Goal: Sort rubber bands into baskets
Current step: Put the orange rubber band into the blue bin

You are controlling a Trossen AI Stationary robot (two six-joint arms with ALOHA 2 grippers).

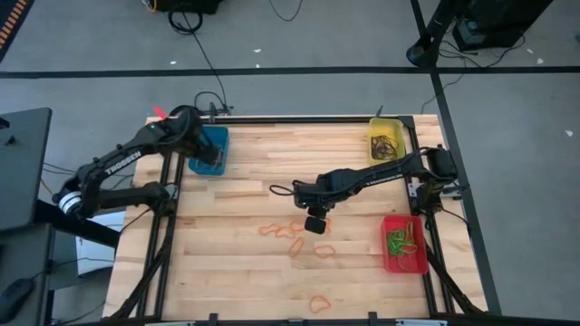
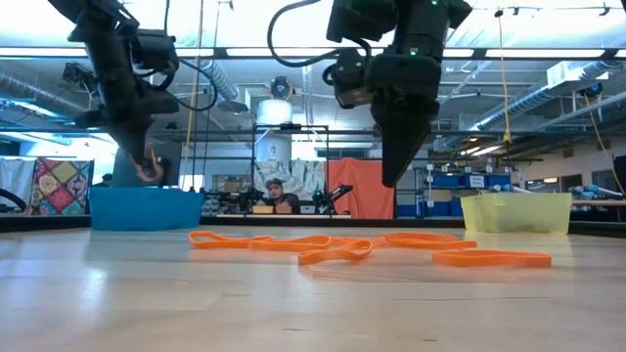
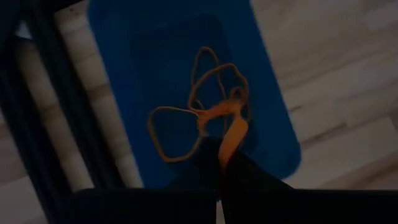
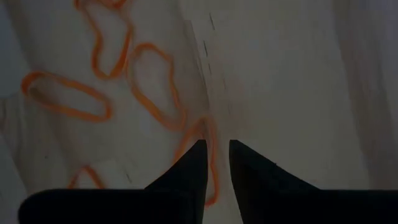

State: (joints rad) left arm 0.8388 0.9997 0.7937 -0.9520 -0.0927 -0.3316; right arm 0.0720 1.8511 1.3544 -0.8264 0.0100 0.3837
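Left gripper (image 3: 219,163) clamped on an orange rubber band (image 3: 231,127) above the blue basket (image 1: 214,148), right gripper (image 4: 216,149) above orange bands (image 1: 295,234) on the table (image 1: 236,263), fingers slightly apart

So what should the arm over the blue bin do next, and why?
Probably open and let go. The left end effector is shut on an orange rubber band that hangs directly over the blue basket, where other orange bands already lie. Dropping it there looks right. Meanwhile the right end effector hovers above loose orange bands on the table.
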